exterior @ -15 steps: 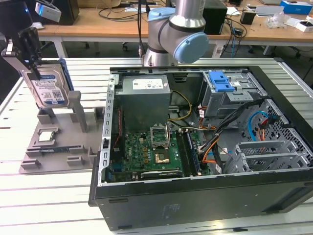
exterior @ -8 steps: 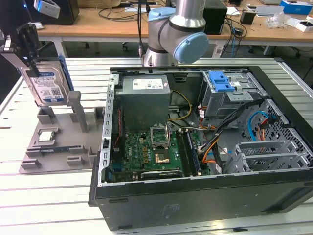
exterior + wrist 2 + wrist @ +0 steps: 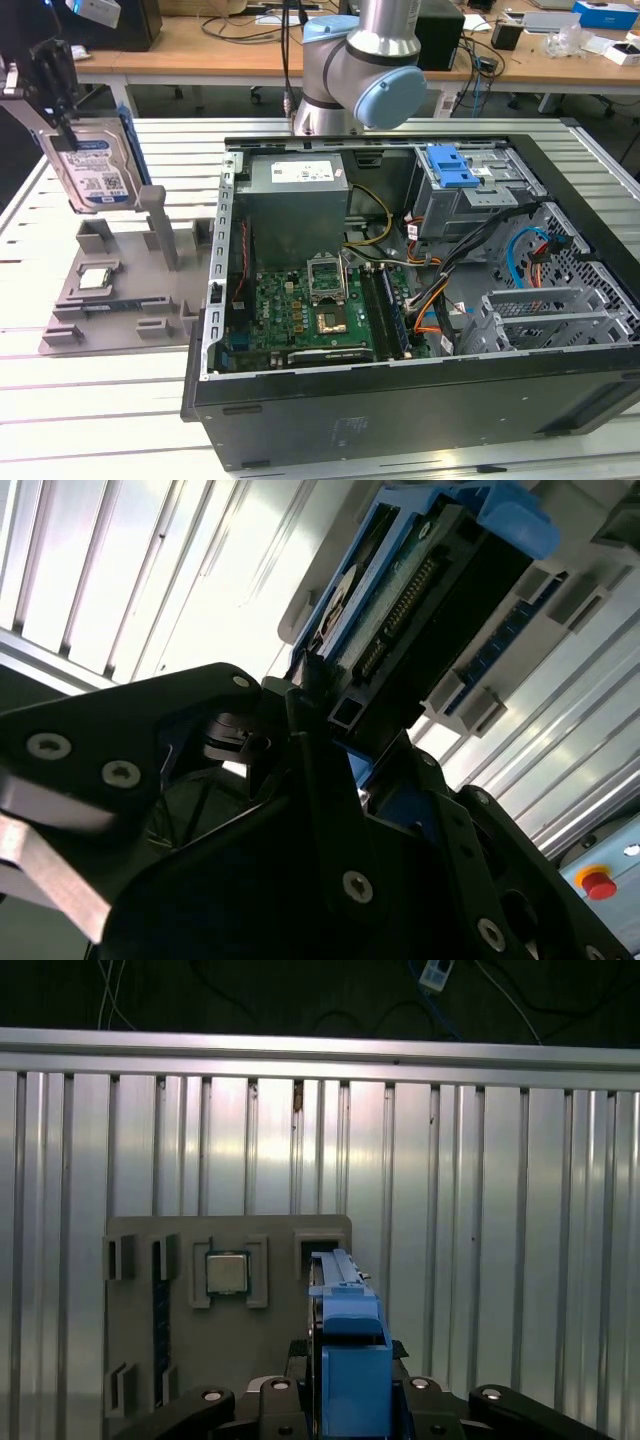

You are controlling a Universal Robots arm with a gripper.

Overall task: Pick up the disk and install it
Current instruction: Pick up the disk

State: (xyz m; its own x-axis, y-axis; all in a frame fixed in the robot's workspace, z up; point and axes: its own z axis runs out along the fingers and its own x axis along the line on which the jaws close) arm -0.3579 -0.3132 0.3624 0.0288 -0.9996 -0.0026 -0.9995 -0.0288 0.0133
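disk [image 3: 95,172] hangs upright at the exterior view's left, its blue-and-white label toward that camera, and we see the hand [image 3: 60,122] clamped on its upper edge. it is clear of the grey fixture tray [image 3: 130,300] below it, which lies on the slatted metal counter [image 3: 100,400]; a grey post [image 3: 160,225] of the tray stands just beside the disk's lower corner. in the tray we make out a small square processor chip [image 3: 97,277] sitting in its pocket. the open computer case [image 3: 300,425] lies on the counter toward the exterior view's right of the tray, with the motherboard [image 3: 300,310] bare inside and a blue ribbed latch [image 3: 455,165] on the drive cage [image 3: 500,190] at the far side; the disk is well apart from that cage. in both wrist views the black fingers [image 3: 320,780] close on the disk's blue carrier frame [image 3: 352,1360] from either side, and in the first wrist view the chip and the tray lie beyond the held disk.
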